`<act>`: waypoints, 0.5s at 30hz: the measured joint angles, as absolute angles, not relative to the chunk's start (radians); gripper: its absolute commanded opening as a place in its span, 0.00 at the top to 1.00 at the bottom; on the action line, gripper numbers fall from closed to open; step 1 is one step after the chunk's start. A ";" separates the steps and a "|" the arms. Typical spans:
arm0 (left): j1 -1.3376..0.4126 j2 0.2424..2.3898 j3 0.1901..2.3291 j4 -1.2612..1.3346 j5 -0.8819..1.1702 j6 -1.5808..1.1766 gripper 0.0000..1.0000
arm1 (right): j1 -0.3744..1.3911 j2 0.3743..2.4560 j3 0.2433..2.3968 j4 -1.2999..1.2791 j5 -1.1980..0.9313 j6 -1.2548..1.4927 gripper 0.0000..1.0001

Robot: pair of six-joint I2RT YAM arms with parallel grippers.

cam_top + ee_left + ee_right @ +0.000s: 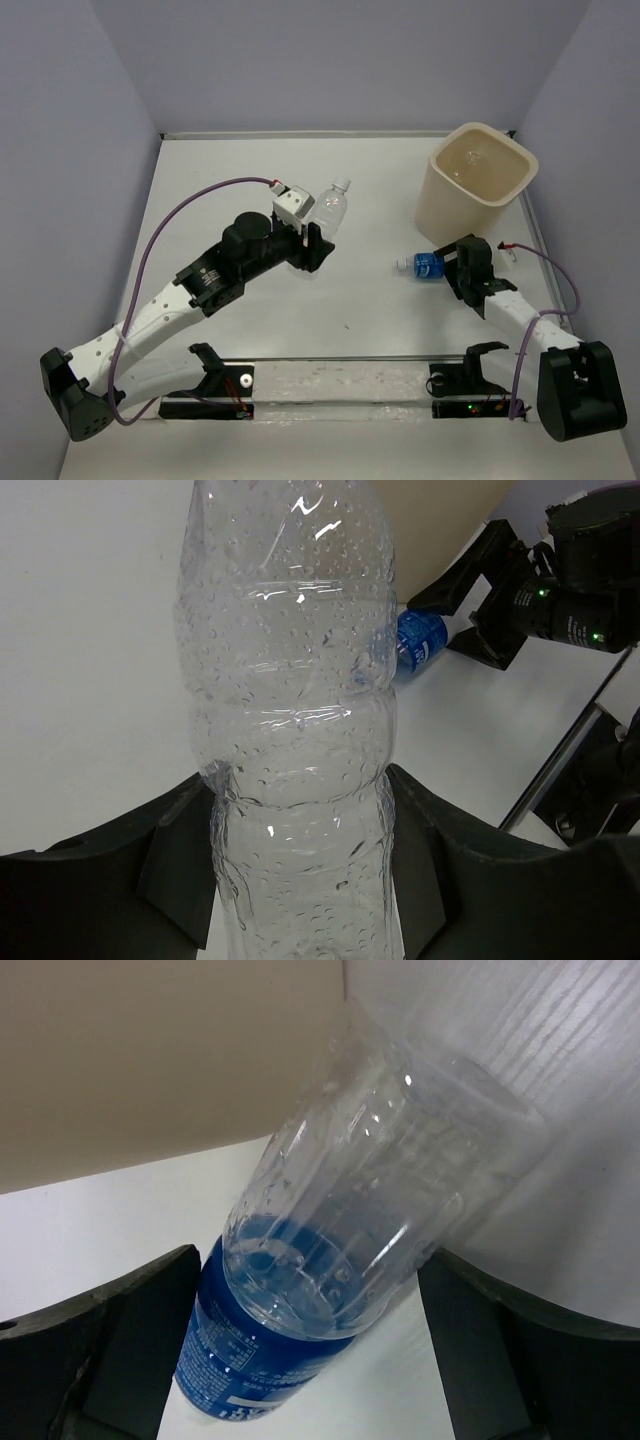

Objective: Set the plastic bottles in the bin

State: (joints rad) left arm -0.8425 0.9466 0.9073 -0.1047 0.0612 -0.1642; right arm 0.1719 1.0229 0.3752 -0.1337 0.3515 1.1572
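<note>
My left gripper (312, 243) clamped on clear white-capped bottle (330, 208), well apart from bin (447, 212) | my right gripper (452, 268) wide, straddling blue-labelled bottle (428, 264) lying just beside bin

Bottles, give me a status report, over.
Left gripper shut on clear bottle. Right gripper open, straddling blue-label bottle beside bin. No obstruction seen toward bin.

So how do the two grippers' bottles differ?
The unlabelled bottle is bare clear plastic; the blue-labelled bottle wears a blue wrap. The unlabelled bottle is clamped in the left gripper; the blue-labelled bottle lies on the table inside the open right gripper, ungripped. Both are clear and outside the bin.
</note>
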 measured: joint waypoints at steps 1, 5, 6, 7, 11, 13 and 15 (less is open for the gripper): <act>-0.842 0.947 0.907 -0.105 0.058 -0.163 0.56 | 0.172 1.034 0.374 -0.121 0.350 1.158 0.10; -0.834 0.950 0.907 -0.105 0.050 -0.160 0.57 | 0.172 1.067 0.361 -0.067 0.330 1.152 0.16; -0.830 0.950 0.907 -0.105 0.050 -0.159 0.57 | 0.171 1.076 0.358 -0.051 0.326 1.150 0.22; -0.824 0.950 0.907 -0.105 0.049 -0.159 0.57 | 0.171 1.085 0.358 -0.035 0.316 1.144 0.28; -0.807 0.950 0.907 -0.106 0.025 -0.154 0.57 | 0.171 1.126 0.358 0.033 0.253 1.117 0.60; -0.804 0.947 0.907 -0.110 0.002 -0.153 0.57 | 0.178 1.119 0.351 0.038 0.207 1.097 0.60; -0.802 0.941 0.907 -0.113 -0.018 -0.150 0.57 | 0.199 1.074 0.328 0.030 0.167 1.085 0.60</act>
State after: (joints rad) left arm -0.8021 0.9409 0.9073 -0.1127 -0.0181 -0.1501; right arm 0.1989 1.0744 0.3283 0.0296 0.1669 1.0851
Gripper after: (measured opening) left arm 0.669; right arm 0.542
